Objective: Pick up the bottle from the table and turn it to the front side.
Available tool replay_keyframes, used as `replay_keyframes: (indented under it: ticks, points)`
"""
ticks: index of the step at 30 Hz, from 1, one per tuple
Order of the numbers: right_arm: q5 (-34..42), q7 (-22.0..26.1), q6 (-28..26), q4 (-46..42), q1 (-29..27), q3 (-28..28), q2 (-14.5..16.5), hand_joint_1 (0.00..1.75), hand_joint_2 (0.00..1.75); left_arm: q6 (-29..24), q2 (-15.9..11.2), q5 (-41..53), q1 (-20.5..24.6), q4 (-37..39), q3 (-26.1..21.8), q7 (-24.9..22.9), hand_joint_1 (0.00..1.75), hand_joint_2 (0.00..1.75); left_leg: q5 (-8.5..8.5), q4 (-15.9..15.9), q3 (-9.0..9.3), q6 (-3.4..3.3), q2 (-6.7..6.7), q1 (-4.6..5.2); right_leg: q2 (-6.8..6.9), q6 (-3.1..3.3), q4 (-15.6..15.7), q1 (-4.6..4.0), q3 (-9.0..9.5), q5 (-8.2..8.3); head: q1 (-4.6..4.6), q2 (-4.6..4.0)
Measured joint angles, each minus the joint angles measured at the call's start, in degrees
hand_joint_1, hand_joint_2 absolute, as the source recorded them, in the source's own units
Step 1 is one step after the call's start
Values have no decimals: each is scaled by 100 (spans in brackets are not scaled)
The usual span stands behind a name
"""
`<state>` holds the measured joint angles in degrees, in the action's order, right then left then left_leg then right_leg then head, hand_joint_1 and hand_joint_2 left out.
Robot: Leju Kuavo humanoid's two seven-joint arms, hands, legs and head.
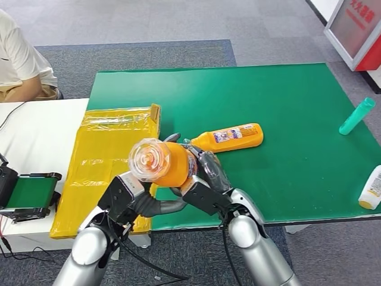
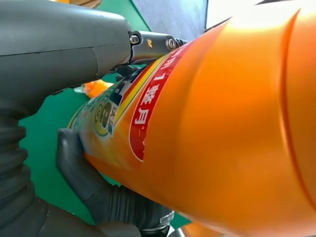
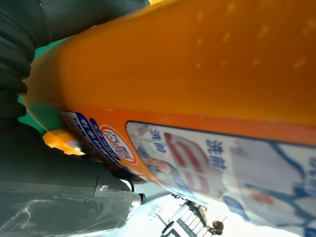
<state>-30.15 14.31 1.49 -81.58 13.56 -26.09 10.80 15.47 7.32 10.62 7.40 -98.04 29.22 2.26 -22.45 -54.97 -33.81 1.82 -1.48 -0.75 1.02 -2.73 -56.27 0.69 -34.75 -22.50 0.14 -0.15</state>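
Head cam: high on the body, looks fwd and down over the green table [image 1: 287, 95], both arms entering from below. Left wrist cam: right behind the left hand [image 2: 56, 59], v. close to the orange bottle [image 2: 223, 123]. Right wrist cam: same, behind the right hand [image 3: 56, 197], turned view. All 3 share that bottle; table edge seen in both wrist views.

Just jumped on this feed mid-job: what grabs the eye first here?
The orange bottle held up between the left hand and right hand, its clear cap end toward the camera. Behind it a second orange bottle lies on the green mat, beside a yellow-taped box.
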Motion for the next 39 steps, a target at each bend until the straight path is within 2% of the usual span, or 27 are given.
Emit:
replay_keyframes:
  ticks: [14,39]
  points:
    - [12,11,11,352,42,-8,0,175,175,9,34,7,47,19,-16,105,0,175,1,0,-3,1,-1,0,-2,0,0,0,-4,0,1,0]
    - [29,27,11,403,55,-8,0,175,175,8,33,33,56,19,-13,123,0,175,1,0,-3,1,-1,0,-2,1,0,0,-6,0,-1,0]
